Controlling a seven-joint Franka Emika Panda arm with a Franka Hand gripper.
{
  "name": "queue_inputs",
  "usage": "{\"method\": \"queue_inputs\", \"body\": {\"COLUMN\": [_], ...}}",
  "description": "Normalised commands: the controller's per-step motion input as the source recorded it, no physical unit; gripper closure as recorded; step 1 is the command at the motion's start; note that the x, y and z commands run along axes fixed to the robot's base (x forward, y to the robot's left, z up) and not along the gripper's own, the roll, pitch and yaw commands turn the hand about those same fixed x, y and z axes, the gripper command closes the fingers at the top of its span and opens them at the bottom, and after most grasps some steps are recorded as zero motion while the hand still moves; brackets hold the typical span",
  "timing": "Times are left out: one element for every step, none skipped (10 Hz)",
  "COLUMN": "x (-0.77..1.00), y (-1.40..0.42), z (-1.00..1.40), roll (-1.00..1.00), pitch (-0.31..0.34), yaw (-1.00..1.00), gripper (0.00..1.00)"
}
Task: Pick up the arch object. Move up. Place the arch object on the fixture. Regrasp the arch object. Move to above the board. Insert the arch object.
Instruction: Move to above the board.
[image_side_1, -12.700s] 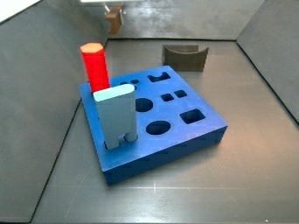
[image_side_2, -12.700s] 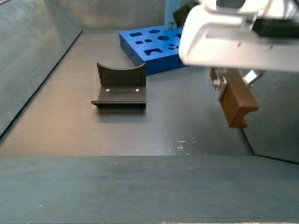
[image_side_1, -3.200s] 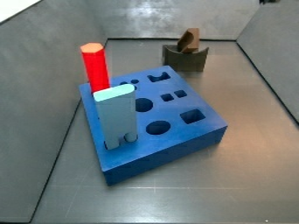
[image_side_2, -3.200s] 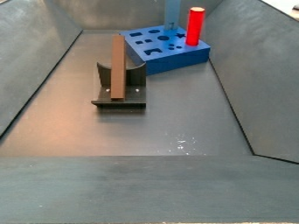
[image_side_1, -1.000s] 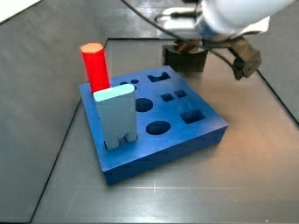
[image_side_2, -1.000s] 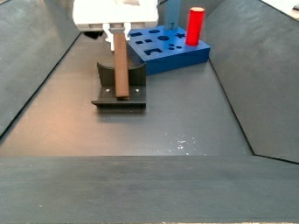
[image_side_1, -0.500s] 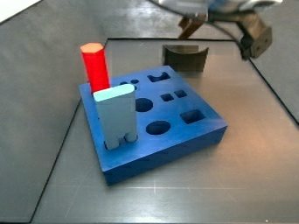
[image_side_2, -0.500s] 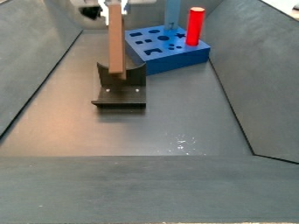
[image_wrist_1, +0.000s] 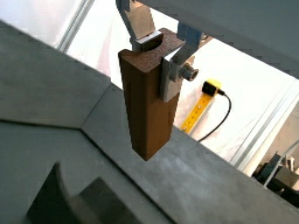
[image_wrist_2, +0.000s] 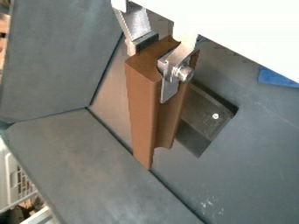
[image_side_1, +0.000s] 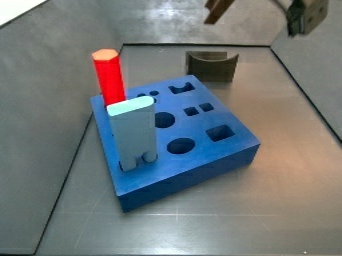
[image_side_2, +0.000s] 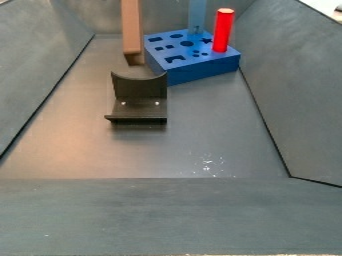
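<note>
My gripper (image_wrist_1: 158, 48) is shut on the top end of the arch object (image_wrist_1: 146, 105), a long brown wooden bar that hangs upright from the fingers (image_wrist_2: 176, 66). It also shows in the other wrist view (image_wrist_2: 149, 105). In a side view the bar (image_side_2: 131, 30) hangs clear above the fixture (image_side_2: 138, 95), whose curved notch is empty. The gripper itself is above the frame edge there. Only the bar's lower end (image_side_1: 214, 10) shows in the other side view, above the fixture (image_side_1: 211, 65). The blue board (image_side_1: 201, 135) with shaped holes lies nearer the front.
A red cylinder (image_side_1: 107, 75) and a pale blue upright block (image_side_1: 134, 130) stand in the board at its left side. The cylinder (image_side_2: 225, 28) and the board (image_side_2: 187, 52) lie beyond the fixture. Sloped grey walls enclose the floor. A dark part of the arm (image_side_1: 305, 15) shows at top right.
The gripper has risen with the arch object, lifting it out of the fixture's notch. The arm has mostly left both side views upward.
</note>
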Motion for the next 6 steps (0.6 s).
{"method": "queue_inputs", "body": {"x": [0.02, 0.02, 0.02, 0.01, 0.01, -0.67], "y": [-0.02, -0.03, -0.02, -0.01, -0.01, -1.0], "z": [1.0, 0.89, 0.73, 0.51, 0.34, 0.33], "roll": [-0.04, -0.04, -0.04, -0.04, -0.05, -1.0], "pitch": [0.087, 0.068, 0.054, 0.043, 0.033, -0.041], "yaw": [0.15, 0.15, 0.14, 0.12, 0.11, -0.04], "gripper": [1.0, 1.0, 1.0, 1.0, 1.0, 1.0]}}
